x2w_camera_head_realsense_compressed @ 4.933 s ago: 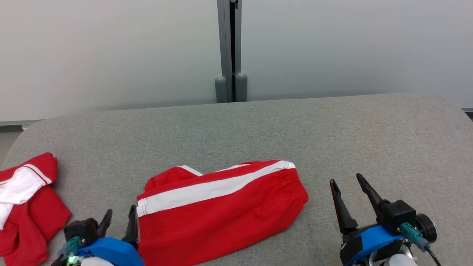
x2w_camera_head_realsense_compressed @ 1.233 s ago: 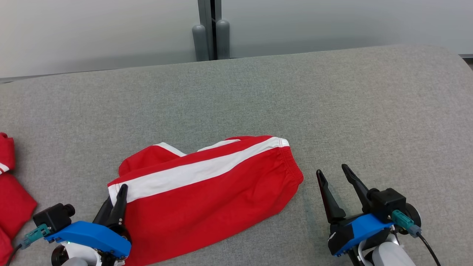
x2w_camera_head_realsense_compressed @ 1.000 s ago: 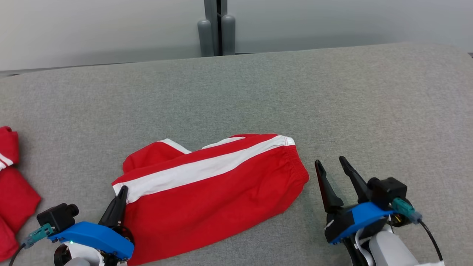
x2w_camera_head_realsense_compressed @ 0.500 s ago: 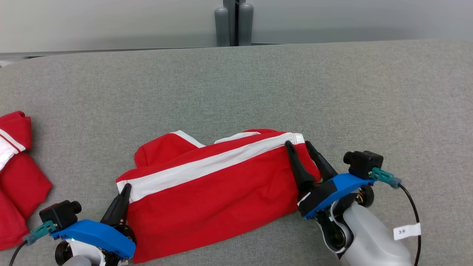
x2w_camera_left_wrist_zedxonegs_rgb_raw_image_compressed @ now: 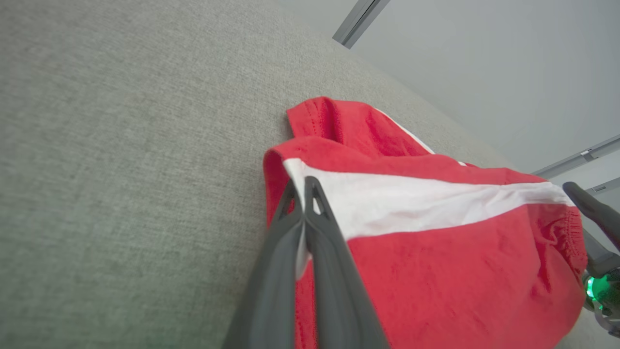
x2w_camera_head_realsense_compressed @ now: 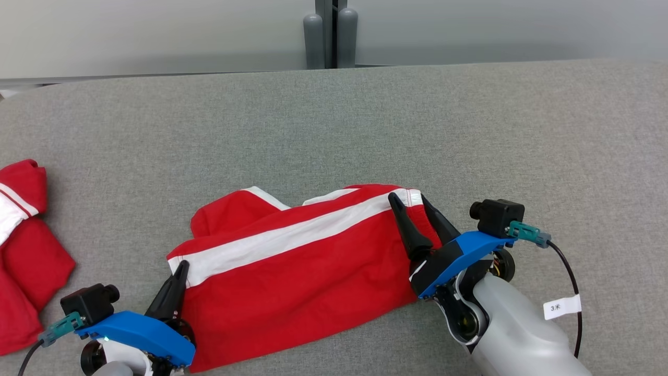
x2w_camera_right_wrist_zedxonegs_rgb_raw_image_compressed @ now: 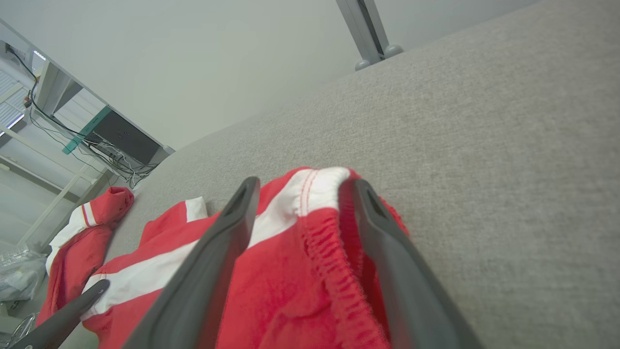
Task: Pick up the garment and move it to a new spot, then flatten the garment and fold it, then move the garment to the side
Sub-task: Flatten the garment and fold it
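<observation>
Garment (x2w_camera_head_realsense_compressed: 292, 277), red with a white stripe, lies loosely flat on the grey cushion (x2w_camera_head_realsense_compressed: 365, 120), front centre. Left gripper (x2w_camera_head_realsense_compressed: 180, 267): clenched on the garment's left hem corner, at the stripe. Right gripper (x2w_camera_head_realsense_compressed: 408, 198): jaws spread, straddling the elastic waistband at the right end. Second red garment (x2w_camera_head_realsense_compressed: 26, 250) lies far left, apart

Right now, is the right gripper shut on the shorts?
No: the right gripper stands open, straddling the elastic waistband of the red shorts.
</observation>
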Controlling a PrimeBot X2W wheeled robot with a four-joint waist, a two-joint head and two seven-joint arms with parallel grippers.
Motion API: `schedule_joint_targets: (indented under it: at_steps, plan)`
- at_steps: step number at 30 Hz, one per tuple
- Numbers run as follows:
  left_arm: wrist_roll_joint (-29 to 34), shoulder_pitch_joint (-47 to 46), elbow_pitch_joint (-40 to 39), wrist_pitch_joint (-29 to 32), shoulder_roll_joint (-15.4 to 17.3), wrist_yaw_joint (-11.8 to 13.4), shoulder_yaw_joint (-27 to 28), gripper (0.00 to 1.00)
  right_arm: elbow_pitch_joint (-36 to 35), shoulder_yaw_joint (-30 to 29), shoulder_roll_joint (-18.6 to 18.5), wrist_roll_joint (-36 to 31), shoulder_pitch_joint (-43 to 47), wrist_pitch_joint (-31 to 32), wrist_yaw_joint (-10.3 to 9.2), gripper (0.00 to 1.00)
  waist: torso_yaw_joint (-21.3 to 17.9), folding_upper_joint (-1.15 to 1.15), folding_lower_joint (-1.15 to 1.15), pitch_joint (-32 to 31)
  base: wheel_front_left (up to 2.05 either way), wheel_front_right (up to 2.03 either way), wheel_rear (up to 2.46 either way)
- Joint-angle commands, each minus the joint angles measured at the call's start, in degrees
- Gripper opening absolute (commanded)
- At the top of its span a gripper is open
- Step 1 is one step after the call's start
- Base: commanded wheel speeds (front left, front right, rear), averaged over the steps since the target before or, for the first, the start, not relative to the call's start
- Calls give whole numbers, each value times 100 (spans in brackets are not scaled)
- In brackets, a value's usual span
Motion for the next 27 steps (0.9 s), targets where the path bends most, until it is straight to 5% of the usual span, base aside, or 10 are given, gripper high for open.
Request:
schedule_joint_targets:
  at_steps: [1,13,14,15,16,17,27]
  plan:
    - [36,3,11,-15,-13,-10,34,0,69,34,-24,37,-53,-3,2,100,-4,0,0,-26,0,0,0]
    - [67,59,55,-15,-63,-10,60,0,36,149,-24,283,-51,-3,2,97,-33,0,0,-63,0,0,0]
    - [70,48,58,-15,-63,-10,56,0,28,138,-23,276,-73,-3,2,49,-28,0,0,-59,0,0,0]
    - [73,38,60,-15,-66,-10,53,0,23,120,-24,260,-87,-3,2,40,-23,0,0,-57,0,0,0]
    - [72,31,61,-15,-67,-10,55,0,-1,77,-24,242,-95,-3,2,13,-17,0,0,-56,0,0,0]
    - [74,28,62,-15,-65,-10,57,0,-16,45,-24,195,-92,-3,2,0,-12,0,0,-57,0,0,0]
    - [320,-45,-244,-15,-49,-10,489,0,-551,-724,-26,-283,217,-4,2,0,-79,0,0,-334,0,0,0]
